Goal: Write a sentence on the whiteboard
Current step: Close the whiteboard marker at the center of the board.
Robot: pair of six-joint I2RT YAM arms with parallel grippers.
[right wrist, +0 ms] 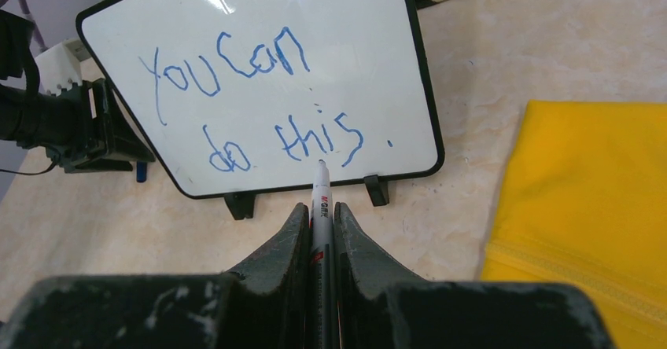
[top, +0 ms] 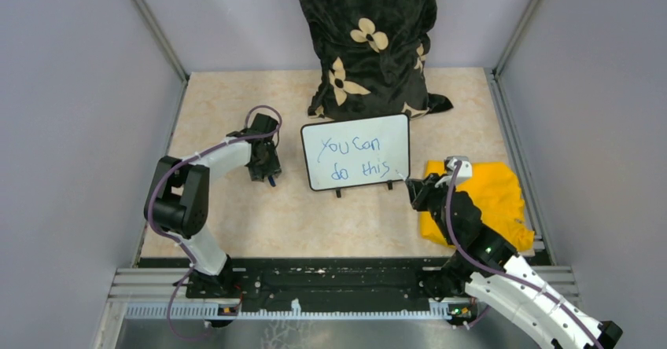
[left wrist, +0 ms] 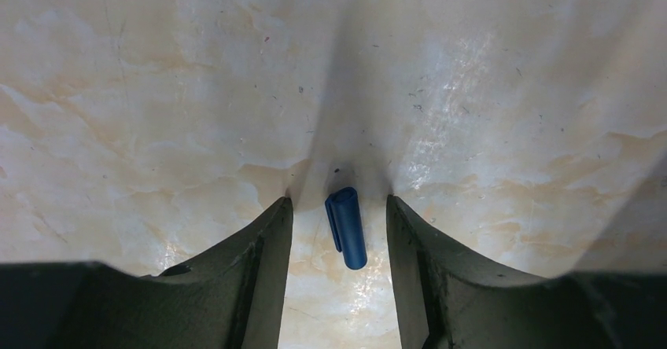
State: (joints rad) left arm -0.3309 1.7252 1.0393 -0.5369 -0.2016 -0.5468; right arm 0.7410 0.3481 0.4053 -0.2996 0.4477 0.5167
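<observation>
- A marbled beige tabletop [top: 236, 223], boxed in by plain grey walls, is seen with a black floral fabric [top: 370, 42] heaped at its far edge.
- The whiteboard [right wrist: 370, 42] is propped upright on its two small black feet at mid-table, just in front of the fabric and between the two arms.
- The sentence [right wrist: 259, 62], "You can do this", is written across the board in blue in two lines, and a small dot is set after the last word.
- The right gripper [right wrist: 321, 207] is clamped on a white marker [right wrist: 322, 188]. The bare tip is pointed at the board's lower edge beneath "this"; contact with the frame cannot be made out.
- A yellow cloth [right wrist: 598, 207] is spread on the table just right of the board, under the right arm.
- The left gripper [left wrist: 338, 200] is held low over the table to the board's left with its jaws apart. A blue cap [left wrist: 346, 227] is framed between the fingers, with a gap on each side.
- The writing step is judged complete, as nothing appears to be missing from the words.
- The next move is judged to call for the marker to be drawn clear of the board without smearing the ink. The cap must then be gripped squarely if the pen is to be closed.
</observation>
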